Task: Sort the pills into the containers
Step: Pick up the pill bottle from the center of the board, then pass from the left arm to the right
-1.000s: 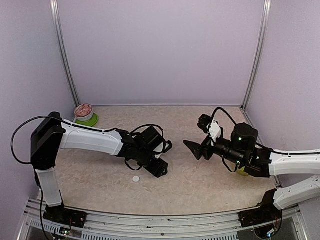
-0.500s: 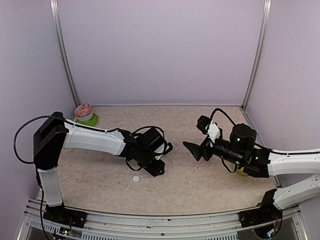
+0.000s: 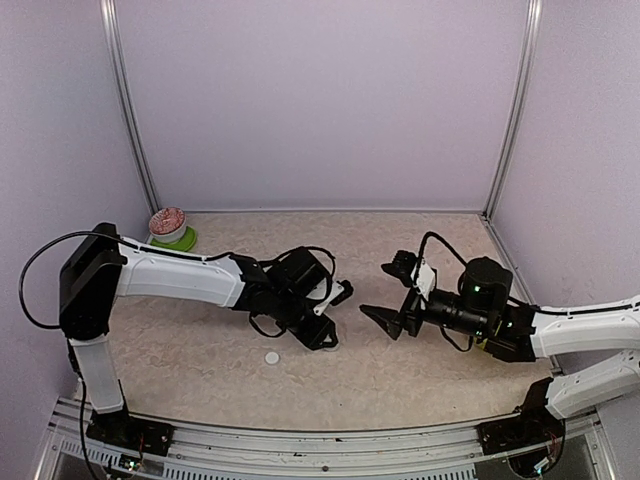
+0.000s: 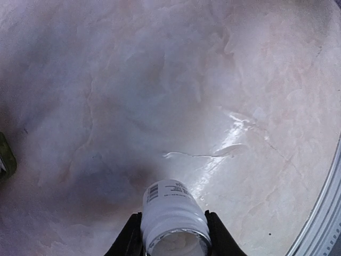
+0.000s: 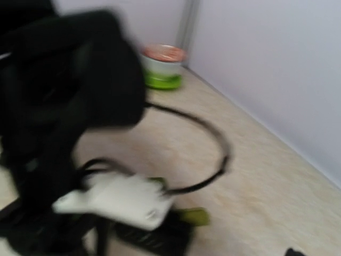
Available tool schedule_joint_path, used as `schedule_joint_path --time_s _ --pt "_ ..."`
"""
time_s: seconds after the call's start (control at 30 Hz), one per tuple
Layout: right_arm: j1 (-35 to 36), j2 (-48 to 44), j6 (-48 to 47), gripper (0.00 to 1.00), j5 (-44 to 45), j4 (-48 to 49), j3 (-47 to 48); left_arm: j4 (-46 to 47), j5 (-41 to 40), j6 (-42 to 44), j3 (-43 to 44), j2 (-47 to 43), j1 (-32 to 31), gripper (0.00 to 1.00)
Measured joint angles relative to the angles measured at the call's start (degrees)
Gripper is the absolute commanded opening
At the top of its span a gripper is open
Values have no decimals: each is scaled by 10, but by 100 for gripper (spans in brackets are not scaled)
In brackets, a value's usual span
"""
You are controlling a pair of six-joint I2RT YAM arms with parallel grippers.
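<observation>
From above, the left hand [image 3: 322,322] is stretched to the middle of the tabletop [image 3: 400,240], and the right hand [image 3: 385,293] faces it from just beside, fingers spread wide and holding nothing. A single small white disc [image 3: 271,357] lies on the near side of the left hand; cap or pill, I cannot tell. One lime-green bowl [image 3: 172,230] sits well apart in the far left corner. The containers cannot be picked out here. They may be under the left hand.

In the left wrist view, the hand is narrowed around one white bottle [image 4: 171,205], a finger [image 4: 129,240] on each side of it. The bottle's long axis runs straight out from the hand, barcode label on top, and the end nearest the camera looks like an open rim. A sliver of dark green at the left edge is probably the containers [image 4: 4,159], so they lie to this hand's left and the bottle does not point at them. I judge the left hand to be the nearer one, and it would have to swing that way. The compartments cannot be counted, and no pills show.

The right wrist view is blurred. It shows the bowl [image 5: 162,66] far off, the left arm's dark bulk and a yellow-green patch [image 5: 194,216] low down that I cannot identify.
</observation>
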Motion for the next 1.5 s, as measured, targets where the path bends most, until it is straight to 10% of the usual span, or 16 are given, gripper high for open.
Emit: schedule_joint_path --time_s 0.67,1.5 --pt "-20 28 118 86 -258 96 2 170 147 101 -97 -250 12 13" --pt "-73 252 687 66 -543 481 80 238 131 207 -129 -306 -53 11"
